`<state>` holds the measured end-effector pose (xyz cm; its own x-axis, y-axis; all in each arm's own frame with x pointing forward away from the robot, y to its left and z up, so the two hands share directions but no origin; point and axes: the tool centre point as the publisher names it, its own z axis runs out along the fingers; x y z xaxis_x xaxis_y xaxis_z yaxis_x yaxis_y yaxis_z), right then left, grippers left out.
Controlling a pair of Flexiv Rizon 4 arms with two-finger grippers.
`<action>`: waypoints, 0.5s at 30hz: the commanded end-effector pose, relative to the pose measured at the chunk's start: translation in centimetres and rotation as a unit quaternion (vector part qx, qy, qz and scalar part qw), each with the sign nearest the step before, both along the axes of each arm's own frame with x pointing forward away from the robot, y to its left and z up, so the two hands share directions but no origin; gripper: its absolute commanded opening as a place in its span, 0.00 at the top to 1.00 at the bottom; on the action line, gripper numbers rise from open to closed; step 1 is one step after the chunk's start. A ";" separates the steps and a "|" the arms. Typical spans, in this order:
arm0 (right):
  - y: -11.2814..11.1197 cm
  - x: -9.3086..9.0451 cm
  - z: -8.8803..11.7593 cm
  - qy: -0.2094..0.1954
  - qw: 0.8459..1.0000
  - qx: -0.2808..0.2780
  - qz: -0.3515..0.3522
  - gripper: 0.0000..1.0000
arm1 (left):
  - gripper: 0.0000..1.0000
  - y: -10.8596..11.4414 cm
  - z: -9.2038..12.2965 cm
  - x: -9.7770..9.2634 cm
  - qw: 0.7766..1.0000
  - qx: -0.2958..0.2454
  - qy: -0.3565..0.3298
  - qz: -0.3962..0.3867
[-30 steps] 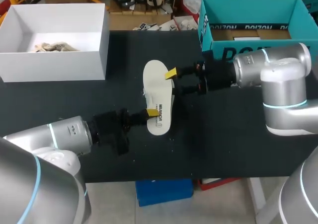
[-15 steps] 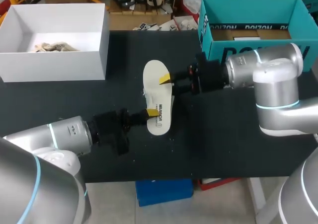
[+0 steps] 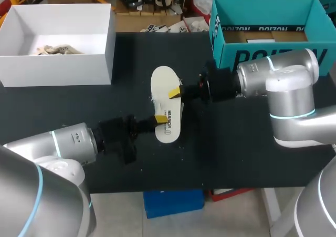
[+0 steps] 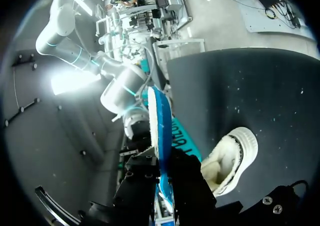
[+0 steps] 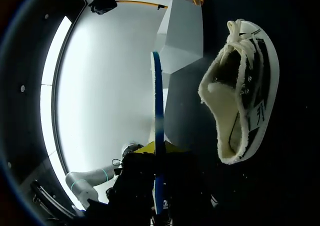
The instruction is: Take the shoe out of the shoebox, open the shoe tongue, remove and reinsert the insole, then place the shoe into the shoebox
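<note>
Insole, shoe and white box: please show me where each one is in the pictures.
insole (image 3: 163,82): head view, on its white top face.
shoe (image 5: 250,85): right wrist view, on its upper beside the opening.
white box (image 3: 58,69): head view, on its front wall.

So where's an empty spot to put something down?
The black table is bare in front of the white box and at the front right, below the right arm. The gap between white box and teal shoebox is free too. The middle is crowded: left fingers and right fingers hold the insole by the shoe.
</note>
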<state>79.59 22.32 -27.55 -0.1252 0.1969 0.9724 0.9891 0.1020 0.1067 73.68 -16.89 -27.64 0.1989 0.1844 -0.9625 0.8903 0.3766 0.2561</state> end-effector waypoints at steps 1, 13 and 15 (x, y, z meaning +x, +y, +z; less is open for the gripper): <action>0.1 0.1 0.1 0.001 1.000 -0.002 0.001 1.00 | 1.00 0.0 0.1 0.0 1.000 0.003 0.001 -0.001; 0.1 0.1 0.1 0.001 1.000 -0.002 0.001 1.00 | 0.00 3.1 2.4 -1.6 0.969 0.228 0.095 0.021; 0.1 0.1 0.1 0.001 1.000 -0.002 0.001 1.00 | 0.00 4.1 3.1 -2.3 0.950 0.293 0.105 0.009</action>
